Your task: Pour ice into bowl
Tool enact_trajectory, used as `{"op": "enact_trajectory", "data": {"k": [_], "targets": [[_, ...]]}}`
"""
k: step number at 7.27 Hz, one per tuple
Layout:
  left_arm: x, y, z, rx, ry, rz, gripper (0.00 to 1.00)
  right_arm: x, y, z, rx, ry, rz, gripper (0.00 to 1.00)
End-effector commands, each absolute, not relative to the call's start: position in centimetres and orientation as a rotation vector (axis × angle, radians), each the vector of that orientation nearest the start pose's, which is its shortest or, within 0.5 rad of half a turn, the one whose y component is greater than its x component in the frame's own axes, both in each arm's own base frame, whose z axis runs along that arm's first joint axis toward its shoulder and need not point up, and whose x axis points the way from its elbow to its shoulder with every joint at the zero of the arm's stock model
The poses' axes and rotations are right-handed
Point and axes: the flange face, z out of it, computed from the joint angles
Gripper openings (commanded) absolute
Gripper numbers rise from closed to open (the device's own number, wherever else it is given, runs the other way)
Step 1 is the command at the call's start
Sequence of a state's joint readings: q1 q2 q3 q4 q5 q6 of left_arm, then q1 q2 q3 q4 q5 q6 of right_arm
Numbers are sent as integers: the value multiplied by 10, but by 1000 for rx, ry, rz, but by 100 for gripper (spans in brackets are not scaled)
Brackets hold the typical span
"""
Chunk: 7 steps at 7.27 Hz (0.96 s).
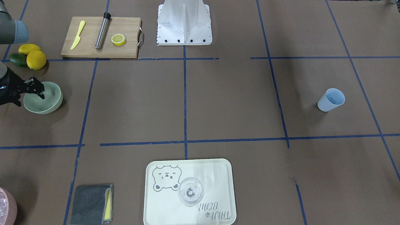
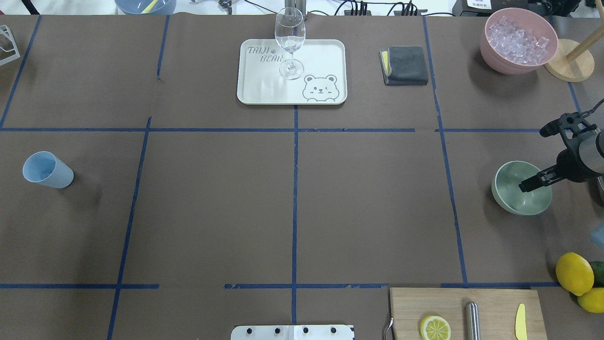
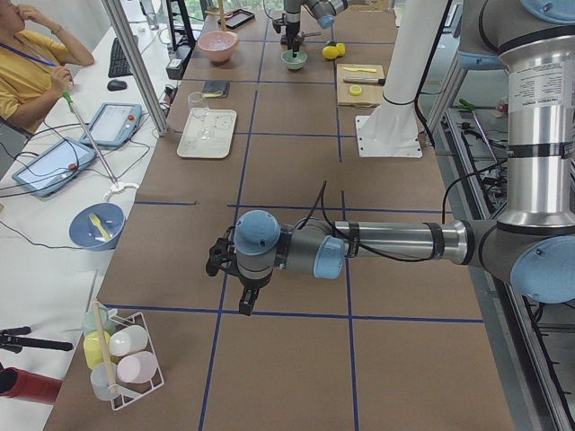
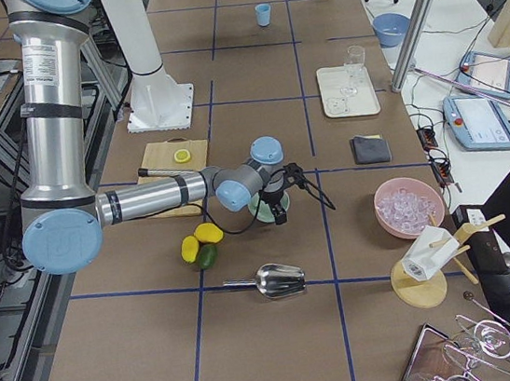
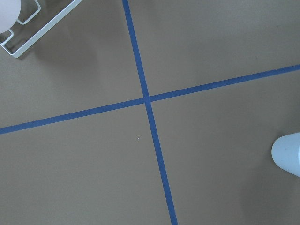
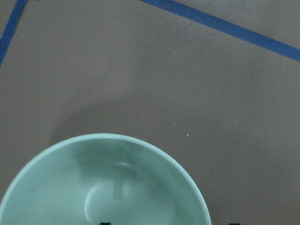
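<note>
The sage-green bowl (image 2: pixel 514 198) stands at the table's right edge; it also shows in the front view (image 1: pixel 47 106) and fills the bottom of the right wrist view (image 6: pixel 70 164). It looks empty. My right gripper (image 2: pixel 539 157) is open, its jaws straddling the bowl's rim with one finger (image 1: pixel 38 92) inside. The light blue cup (image 2: pixel 47 170) stands far left, also in the front view (image 1: pixel 330 100); I cannot make out its contents. Ice (image 2: pixel 518 38) fills the pink container. My left gripper (image 3: pixel 241 294) hovers near the cup, which is at the left wrist view's edge (image 5: pixel 287 153); I cannot tell its state.
A cutting board (image 2: pixel 490 302) with lemon half, steel tube and yellow knife lies front right. Lemons (image 2: pixel 574 273) lie beside it. A tray (image 2: pixel 264 89) holds a wine glass (image 2: pixel 289 40). A grey cloth (image 2: pixel 405 64) lies near the pink container, and a metal scoop (image 4: pixel 281 281) near the lemons.
</note>
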<state>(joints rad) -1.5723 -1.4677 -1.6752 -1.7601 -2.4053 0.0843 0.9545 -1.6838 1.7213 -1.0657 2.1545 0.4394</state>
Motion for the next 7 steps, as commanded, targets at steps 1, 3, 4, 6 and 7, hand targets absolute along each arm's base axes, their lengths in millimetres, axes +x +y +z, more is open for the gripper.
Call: {"op": "enact_trajectory", "data": {"k": [1, 3, 4, 6, 7], "targets": [[-60, -458, 632, 213, 824, 156, 100, -211, -434, 600, 157, -750, -327, 40], [-60, -459, 631, 215, 824, 157, 100, -211, -434, 581, 185, -771, -336, 0], [-60, -458, 632, 213, 824, 156, 100, -207, -433, 567, 205, -780, -322, 0], [-60, -458, 633, 212, 824, 156, 100, -206, -433, 524, 209, -834, -189, 0], [-60, -457, 634, 210, 824, 155, 100, -206, -433, 497, 246, -861, -189, 0]]}}
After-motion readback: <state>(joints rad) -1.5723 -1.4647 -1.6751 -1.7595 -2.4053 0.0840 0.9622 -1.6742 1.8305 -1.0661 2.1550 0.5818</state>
